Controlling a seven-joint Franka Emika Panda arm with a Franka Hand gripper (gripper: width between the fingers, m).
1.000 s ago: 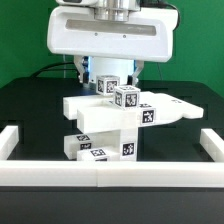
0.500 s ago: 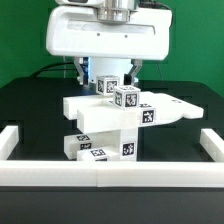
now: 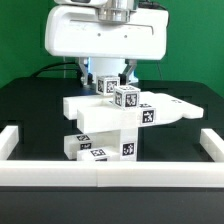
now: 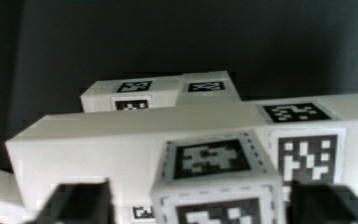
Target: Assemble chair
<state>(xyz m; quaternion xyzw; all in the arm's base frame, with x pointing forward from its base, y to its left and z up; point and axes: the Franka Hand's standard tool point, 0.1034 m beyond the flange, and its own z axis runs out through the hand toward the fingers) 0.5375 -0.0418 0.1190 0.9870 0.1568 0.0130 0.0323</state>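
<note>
The partly built white chair (image 3: 104, 124) stands in the middle of the black table, with tagged slabs stacked and a wide slab (image 3: 170, 110) reaching toward the exterior view's right. Two tagged posts stick up from its top. My gripper (image 3: 108, 80) hangs straight over the rear post (image 3: 108, 87), one finger on each side of it. In the wrist view the gripper (image 4: 202, 205) straddles that post's tagged top (image 4: 211, 165). The dark fingers (image 4: 78, 205) stand close to its sides, with a thin gap showing on one side. The front post (image 3: 126, 98) stands free.
White border rails (image 3: 110, 176) fence the black table along the front and at both sides (image 3: 211, 141). The large white gripper housing (image 3: 108, 38) hides part of the backdrop behind the chair. A green backdrop is beyond the table.
The two fingers have drawn inward toward the rear post. The gripper has turned a little; the chair parts stay where they were.
</note>
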